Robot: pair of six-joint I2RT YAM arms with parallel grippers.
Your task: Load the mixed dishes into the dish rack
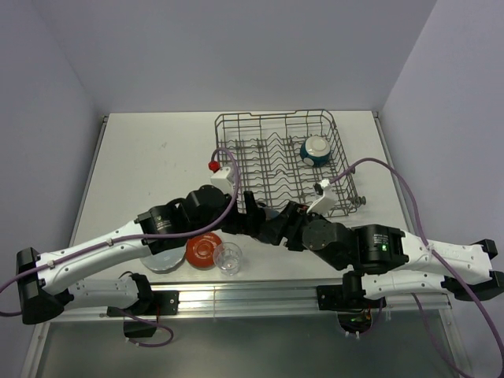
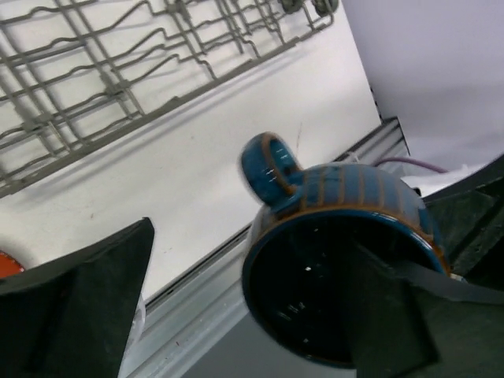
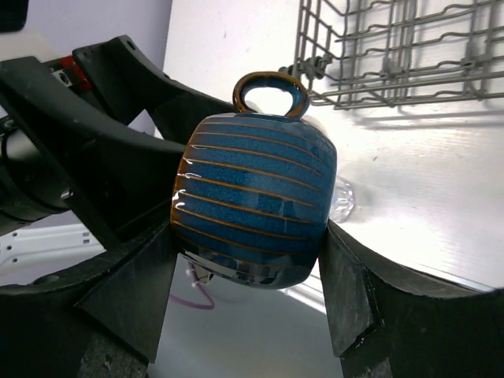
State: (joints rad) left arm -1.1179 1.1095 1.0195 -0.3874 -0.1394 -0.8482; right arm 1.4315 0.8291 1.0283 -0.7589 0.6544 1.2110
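White counter (image 1: 150,157) fills the middle, pale lilac walls (image 1: 236,47) closing in across the top and both sides, a metal rail (image 1: 252,298) along its lower edge, light soft, even

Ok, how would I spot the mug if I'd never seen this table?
Find the wire rack at the table's far side. Just in front of it, the right pincer clamps the mug. It alone is dark blue with thin orange stripes and a loop handle.
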